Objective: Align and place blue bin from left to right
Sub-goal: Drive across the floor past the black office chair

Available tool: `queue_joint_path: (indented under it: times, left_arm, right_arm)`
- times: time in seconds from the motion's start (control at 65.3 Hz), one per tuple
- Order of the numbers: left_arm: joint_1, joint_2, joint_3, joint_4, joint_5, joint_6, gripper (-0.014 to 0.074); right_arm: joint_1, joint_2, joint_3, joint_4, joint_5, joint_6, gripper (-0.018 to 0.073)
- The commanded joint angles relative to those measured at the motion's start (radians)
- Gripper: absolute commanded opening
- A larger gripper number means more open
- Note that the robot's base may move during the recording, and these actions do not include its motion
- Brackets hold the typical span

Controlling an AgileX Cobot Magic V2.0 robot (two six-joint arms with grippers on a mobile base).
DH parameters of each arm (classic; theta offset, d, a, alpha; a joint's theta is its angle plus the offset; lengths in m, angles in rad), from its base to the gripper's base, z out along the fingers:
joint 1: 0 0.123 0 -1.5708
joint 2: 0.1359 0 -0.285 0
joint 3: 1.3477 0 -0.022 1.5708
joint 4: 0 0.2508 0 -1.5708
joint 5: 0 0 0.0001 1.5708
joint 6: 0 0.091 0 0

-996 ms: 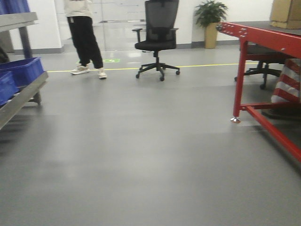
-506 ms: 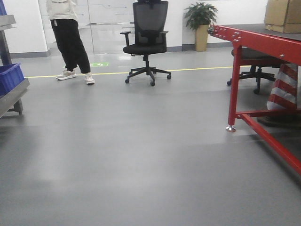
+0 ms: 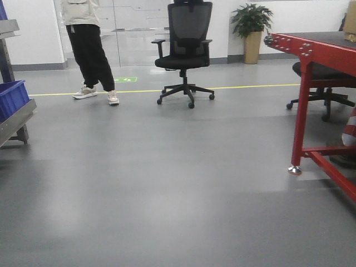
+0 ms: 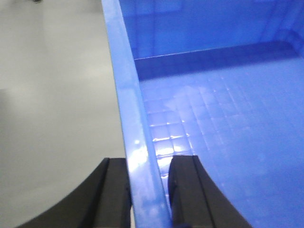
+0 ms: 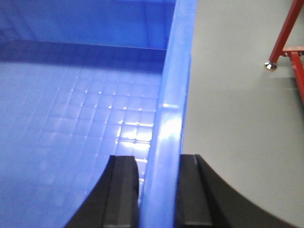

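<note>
Along the left wall of the blue bin (image 4: pixel 228 133), the left gripper (image 4: pixel 148 190) is clamped over the glossy rounded rim, one matte black finger pressed to the outside and one to the inside. On the opposite wall of the blue bin (image 5: pixel 71 118), the right gripper (image 5: pixel 159 190) grasps the rim the same way, its curved black fingers (image 5: pixel 124 190) straddling the smooth plastic edge. Inside, the bin's bottom is moulded in a fine square grid that catches highlights, and its walls are plain and shiny. Beside the bin on both sides lies a smooth grey floor (image 4: pixel 57 95); past its right wall stands a red-painted metal table (image 5: pixel 285 33) with a small silver foot (image 5: pixel 270 66). The front view does not show the bin.
</note>
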Motion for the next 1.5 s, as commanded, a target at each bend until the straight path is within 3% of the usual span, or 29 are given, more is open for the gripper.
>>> queue_joint_path:
  times: [0.0,1.486]
  left_arm:
    - [-0.014,-0.022,-0.014,-0.023,-0.109,0.027,-0.0013]
    - [-0.014,-0.022,-0.014,-0.023,-0.117,0.027,-0.0013]
  right_arm:
    - [0.008,-0.02,-0.019,0.024,-0.176,-0.033,-0.0081]
    - [0.008,-0.02,-0.019,0.024,-0.176,-0.033,-0.0081]
